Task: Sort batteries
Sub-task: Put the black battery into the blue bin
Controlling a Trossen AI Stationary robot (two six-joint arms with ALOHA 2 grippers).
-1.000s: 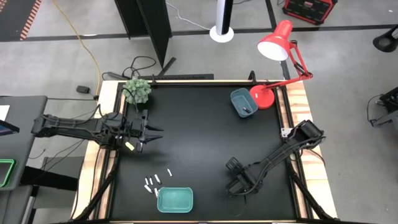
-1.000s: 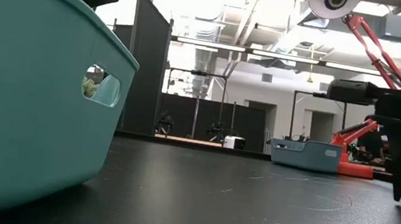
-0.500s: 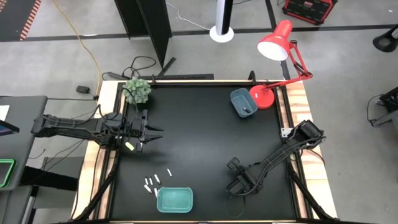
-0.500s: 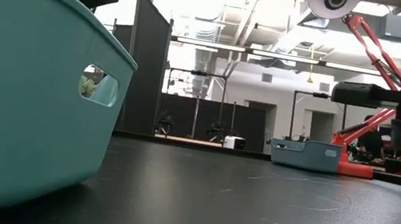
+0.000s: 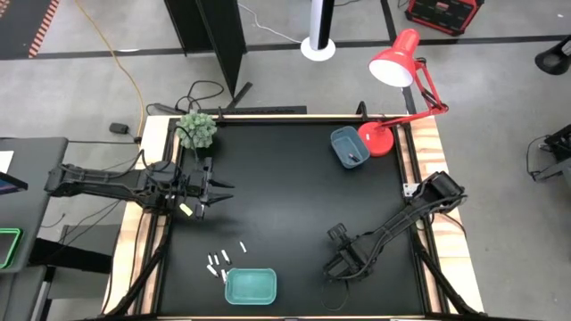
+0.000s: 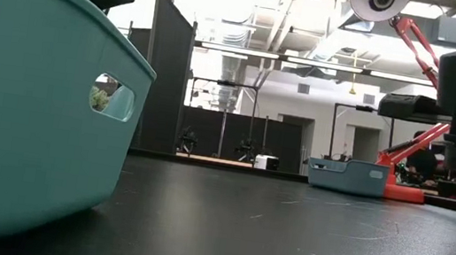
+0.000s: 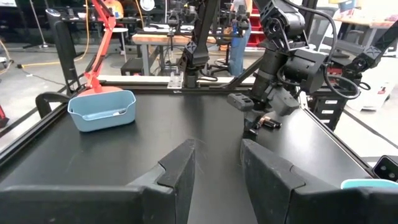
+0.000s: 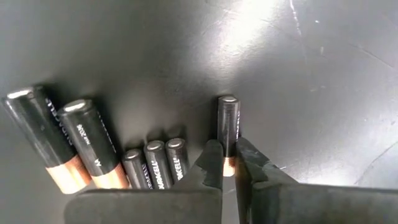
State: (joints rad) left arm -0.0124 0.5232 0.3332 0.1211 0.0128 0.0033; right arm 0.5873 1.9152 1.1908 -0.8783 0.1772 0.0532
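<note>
R gripper (image 8: 228, 167) is lowered to the black table (image 5: 285, 205) at the near right, fingers (image 8: 212, 163) pinched together on one slim dark battery w/ copper end (image 8: 228, 127). Five more dark batteries (image 8: 93, 146) are seen lying side by side just beside it, two thick, three slim. A whitish group of batteries (image 5: 223, 259) is scattered near the teal tray (image 5: 250, 285) at the near edge, apart from it. The blue tray (image 5: 346, 146) is set at the far right by the red lamp (image 5: 397, 67). L gripper (image 5: 217, 189) is held at the left edge near the small plant (image 5: 197, 130), fingers (image 7: 180, 174) part-way apart, nothing between them.
</note>
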